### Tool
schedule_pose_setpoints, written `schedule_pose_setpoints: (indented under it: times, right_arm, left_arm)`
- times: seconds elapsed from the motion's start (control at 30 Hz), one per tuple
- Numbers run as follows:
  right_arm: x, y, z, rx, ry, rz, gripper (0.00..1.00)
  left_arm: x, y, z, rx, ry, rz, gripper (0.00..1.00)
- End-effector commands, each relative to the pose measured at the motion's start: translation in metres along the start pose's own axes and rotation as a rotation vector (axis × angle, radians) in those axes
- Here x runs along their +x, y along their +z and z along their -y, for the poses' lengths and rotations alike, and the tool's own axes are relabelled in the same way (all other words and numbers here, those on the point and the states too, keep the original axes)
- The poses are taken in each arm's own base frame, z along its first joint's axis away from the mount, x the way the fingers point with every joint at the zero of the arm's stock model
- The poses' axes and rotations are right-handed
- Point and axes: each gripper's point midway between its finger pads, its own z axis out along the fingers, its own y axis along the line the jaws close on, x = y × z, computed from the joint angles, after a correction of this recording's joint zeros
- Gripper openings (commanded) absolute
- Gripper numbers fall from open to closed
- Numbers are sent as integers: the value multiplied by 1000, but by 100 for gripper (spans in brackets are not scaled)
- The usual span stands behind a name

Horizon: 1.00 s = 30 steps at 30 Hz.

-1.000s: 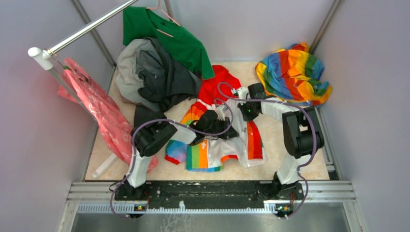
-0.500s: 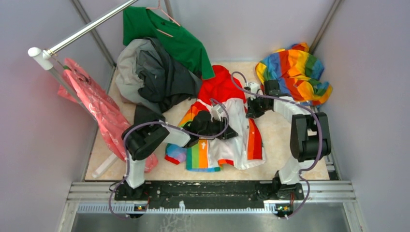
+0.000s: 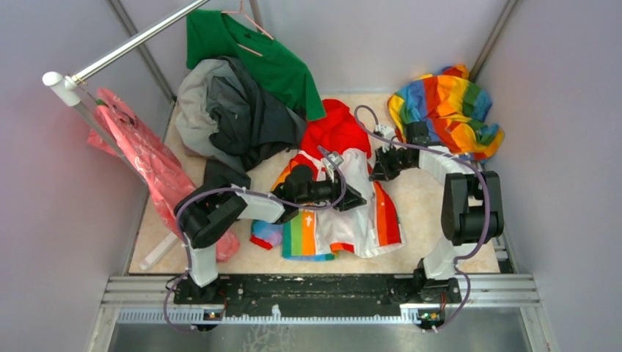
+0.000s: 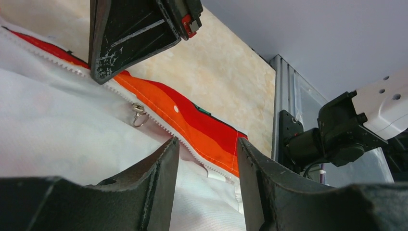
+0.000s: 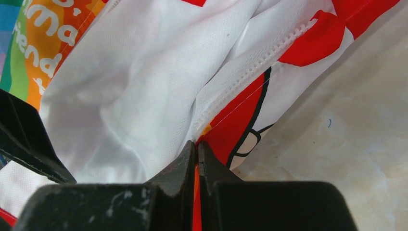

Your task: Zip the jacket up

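Jacket [image 3: 345, 216] spread on table [image 3: 422, 220] between arms. Cloth thin, limp, likely to bunch; best hold: small slider ring [image 4: 139, 114]. Right gripper [image 5: 197, 150] pinches jacket edge by zipper teeth; left gripper [image 4: 207, 147] jaws apart, empty.

Right claw [image 5: 197, 154] — pinched tight on the jacket [image 5: 144, 86] at its red-and-white edge, below the white zipper teeth [image 5: 269, 50]. Rainbow lettered panel [image 5: 48, 33] upper left; beige marbled bench [image 5: 346, 144] at right.

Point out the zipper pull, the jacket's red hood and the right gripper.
zipper pull [image 4: 137, 108]: left wrist view, on its metal slider.
red hood [image 3: 334, 128]: top external view, middle of hood.
right gripper [image 5: 197, 145]: right wrist view, between fingertips pinching the jacket [image 5: 134, 86].
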Motion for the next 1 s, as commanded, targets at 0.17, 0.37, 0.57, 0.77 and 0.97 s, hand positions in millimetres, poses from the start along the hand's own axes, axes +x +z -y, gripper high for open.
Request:
schedule_pose_setpoints:
  times: [0.17,0.37,0.57,0.77,0.97]
  right_arm:
    - [-23,-9,-11,-93,-38,70,4]
    - [-26,-13,-15,-120,-37,89,4]
    - [-28,-18,-16,-130,-39,104,3]
    - [-31,-22,-17,-142,-41,123,4]
    - [-32,-24,-21,-166,-46,134,4]
  left_arm:
    - [3,20,-8,75,67,17,55]
    - [4,28,-18,78,81,25,56]
    - [3,28,-18,118,114,68,58]
    - [3,27,-18,153,112,99,57]
    - [5,34,-33,100,83,78,58]
